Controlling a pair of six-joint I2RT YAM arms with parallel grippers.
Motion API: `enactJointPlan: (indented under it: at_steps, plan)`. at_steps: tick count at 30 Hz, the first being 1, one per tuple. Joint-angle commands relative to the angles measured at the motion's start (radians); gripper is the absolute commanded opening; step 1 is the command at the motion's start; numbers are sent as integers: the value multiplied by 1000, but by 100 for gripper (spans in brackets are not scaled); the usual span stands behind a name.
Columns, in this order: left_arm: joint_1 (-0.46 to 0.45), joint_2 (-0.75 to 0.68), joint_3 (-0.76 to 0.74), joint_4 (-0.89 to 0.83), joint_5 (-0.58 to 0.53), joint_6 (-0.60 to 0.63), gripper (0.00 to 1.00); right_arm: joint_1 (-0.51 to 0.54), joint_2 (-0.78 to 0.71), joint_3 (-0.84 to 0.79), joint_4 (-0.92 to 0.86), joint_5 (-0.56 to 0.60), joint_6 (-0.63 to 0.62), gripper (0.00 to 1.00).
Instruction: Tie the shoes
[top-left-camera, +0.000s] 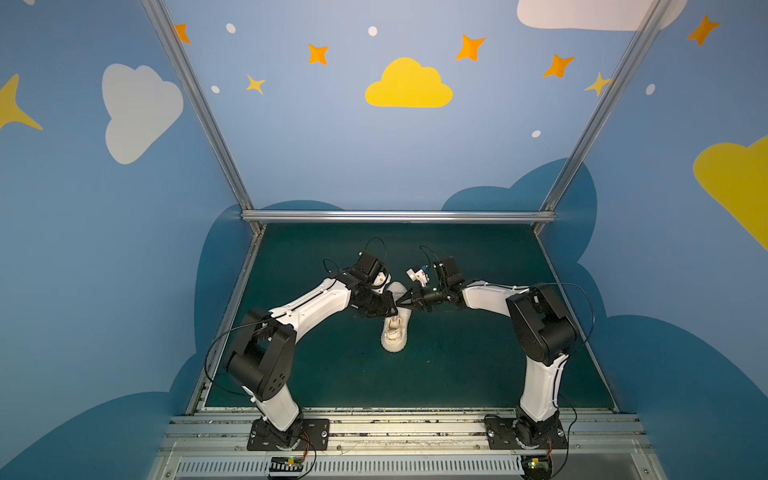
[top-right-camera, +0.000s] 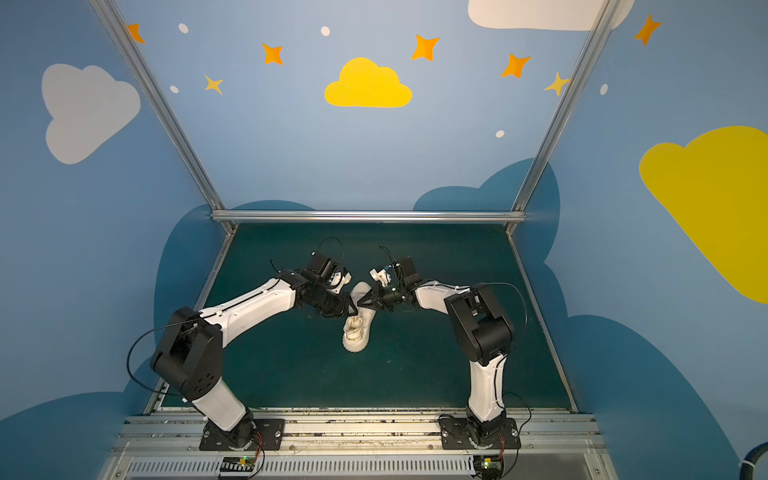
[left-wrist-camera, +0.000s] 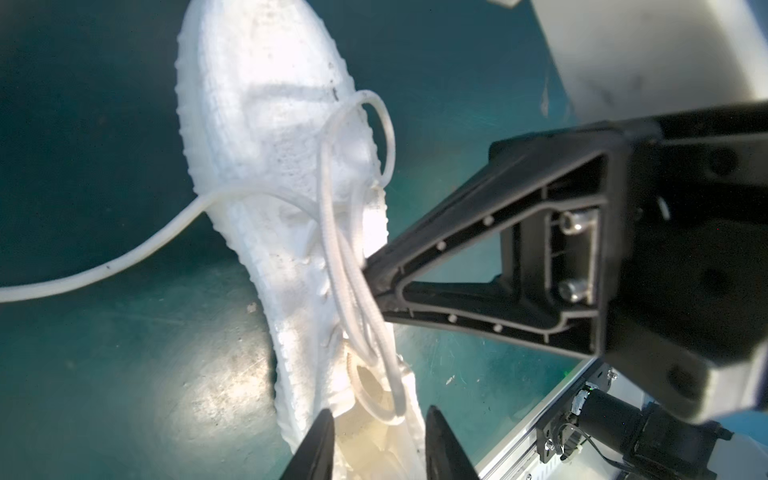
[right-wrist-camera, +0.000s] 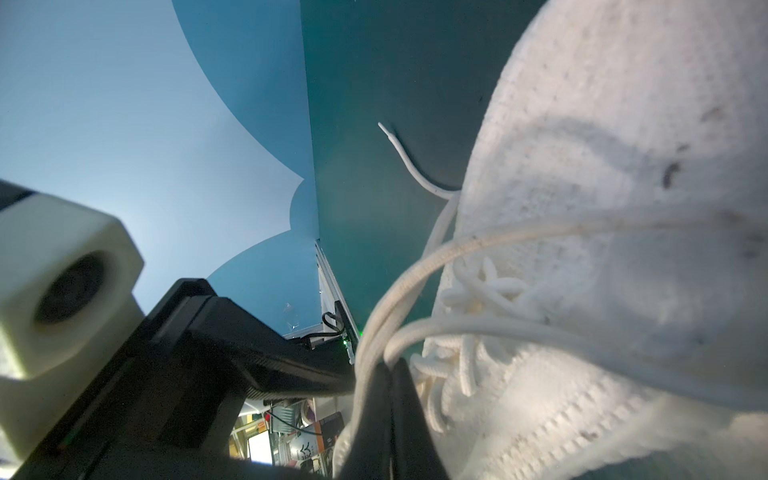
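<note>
Left wrist view: right gripper (left-wrist-camera: 372, 282), from three o'clock, pinches looped laces (left-wrist-camera: 328, 241); left gripper (left-wrist-camera: 380, 415) narrowly parted around them; sneaker (left-wrist-camera: 257, 104) seemingly untied.

Seen from above in both top views: left arm (top-left-camera: 307, 305) and right arm (top-left-camera: 486, 299), each mounted at the near edge, black elbow raised, white forearm slanting inward toward the middle. Left hand (top-left-camera: 394, 309) and right hand (top-left-camera: 403, 302) tip to tip, almost touching. From the left wrist camera: left hand's fingers (left-wrist-camera: 318, 449) apart, not gripping. Right hand reaching in from the opposite side, fingertips (left-wrist-camera: 382, 286) pressed together on laces (left-wrist-camera: 343, 266). From the right wrist camera: same pinch, strands running into the closed tips.
</note>
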Motion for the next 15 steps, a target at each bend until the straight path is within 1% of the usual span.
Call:
enactJointPlan:
  at_steps: [1, 2, 4, 5, 7, 12, 15]
  plan:
    - [10, -35, -15, 20, 21, -10, 36, -3, -8, -22, 40, -30, 17, 0]
    - [14, -37, -18, 23, 25, -9, 37, -2, -16, -31, 40, -27, 18, 0]
    - [24, -44, -32, 42, 46, -16, 42, -2, -31, -47, 41, -21, 18, 0]
    - [33, -53, -43, 59, 62, -26, 42, 0, -39, -57, 44, -20, 20, 0]
    - [44, -67, -62, 82, 80, -38, 43, 1, -52, -72, 52, -18, 22, 0]
    - [51, -74, -68, 77, 79, -32, 43, 4, -67, -104, 99, -22, 48, 0]
    - [52, -72, -70, 70, 76, -30, 42, 2, -87, -124, 113, -17, 55, 0]
